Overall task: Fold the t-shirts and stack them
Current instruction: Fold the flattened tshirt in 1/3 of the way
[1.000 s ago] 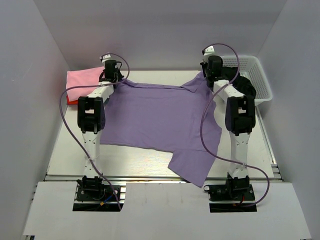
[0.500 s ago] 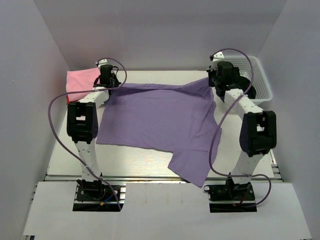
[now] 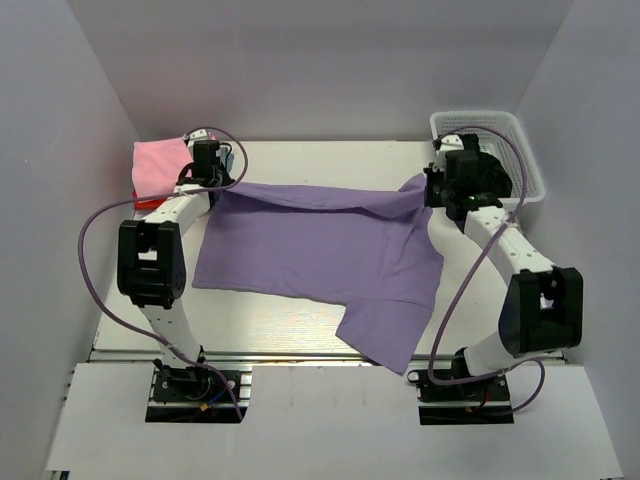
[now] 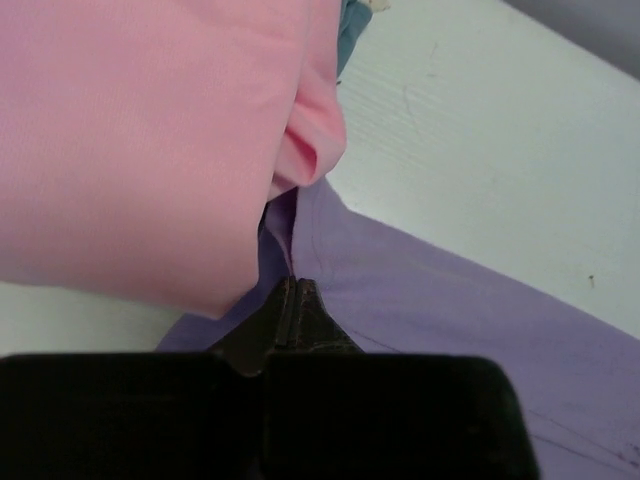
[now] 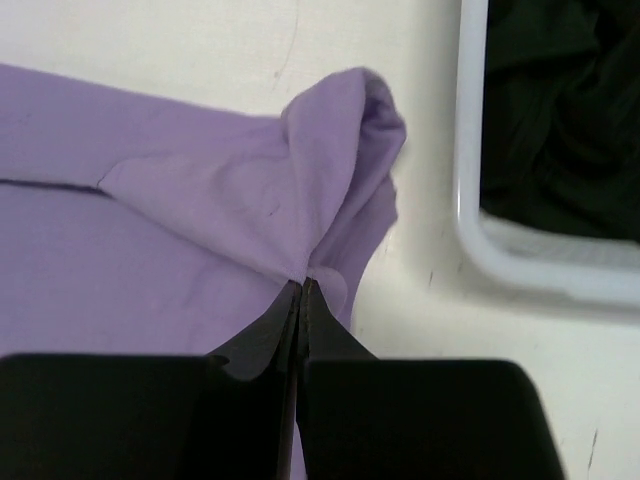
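The lavender-purple t-shirt (image 3: 320,245) lies spread on the white table, one sleeve hanging over the near edge. My left gripper (image 3: 213,186) is shut on its far left edge (image 4: 400,300), lifted next to the folded pink t-shirt (image 3: 160,160). My right gripper (image 3: 432,193) is shut on its far right corner (image 5: 330,170) and holds it bunched above the table. The pink t-shirt (image 4: 140,130) tops a stack with a red one (image 3: 142,203) beneath. A teal edge (image 4: 347,35) shows behind the pink.
A white lattice basket (image 3: 528,165) stands at the far right with dark cloth (image 5: 560,110) inside, just right of my right gripper. Grey walls close in the back and both sides. Purple cables loop from both arms.
Both grippers have pulled the shirt's far edge toward the near side and outward, folding it back over the shirt. The arms have swung wider apart.
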`<control>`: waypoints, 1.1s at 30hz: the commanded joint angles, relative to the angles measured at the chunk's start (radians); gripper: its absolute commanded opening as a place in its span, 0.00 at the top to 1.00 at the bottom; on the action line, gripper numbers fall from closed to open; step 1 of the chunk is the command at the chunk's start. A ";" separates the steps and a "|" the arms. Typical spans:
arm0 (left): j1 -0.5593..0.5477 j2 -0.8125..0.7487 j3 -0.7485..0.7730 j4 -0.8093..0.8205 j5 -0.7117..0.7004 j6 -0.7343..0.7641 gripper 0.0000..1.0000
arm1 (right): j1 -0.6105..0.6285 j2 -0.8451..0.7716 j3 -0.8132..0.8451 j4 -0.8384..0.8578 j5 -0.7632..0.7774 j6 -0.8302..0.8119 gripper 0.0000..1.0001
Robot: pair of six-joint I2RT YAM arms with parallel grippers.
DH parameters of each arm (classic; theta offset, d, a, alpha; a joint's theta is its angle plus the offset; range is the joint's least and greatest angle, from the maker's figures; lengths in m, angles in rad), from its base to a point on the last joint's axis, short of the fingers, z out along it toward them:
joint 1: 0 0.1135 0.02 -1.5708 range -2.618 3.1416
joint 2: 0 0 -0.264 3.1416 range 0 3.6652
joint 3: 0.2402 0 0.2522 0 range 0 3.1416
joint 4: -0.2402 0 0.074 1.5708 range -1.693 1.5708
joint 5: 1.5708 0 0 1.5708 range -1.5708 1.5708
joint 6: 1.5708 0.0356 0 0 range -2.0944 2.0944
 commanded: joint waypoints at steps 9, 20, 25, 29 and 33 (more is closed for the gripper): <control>0.005 -0.156 -0.064 -0.130 -0.050 0.018 1.00 | -0.002 -0.289 -0.214 -0.144 -0.144 0.154 1.00; 0.005 -0.122 -0.132 -0.329 -0.140 -0.079 0.80 | -0.005 -0.296 -0.395 -0.249 0.040 0.347 0.65; 0.005 -0.052 -0.015 -0.537 -0.209 -0.155 0.28 | 0.000 -0.242 -0.349 -0.335 0.201 0.377 0.19; 0.005 -0.084 -0.004 -0.548 -0.206 -0.169 0.18 | 0.001 -0.256 -0.319 -0.210 0.037 0.326 0.10; -0.025 -0.160 -0.050 -0.428 -0.135 -0.105 0.18 | 0.006 -0.219 -0.273 -0.036 -0.155 0.286 0.10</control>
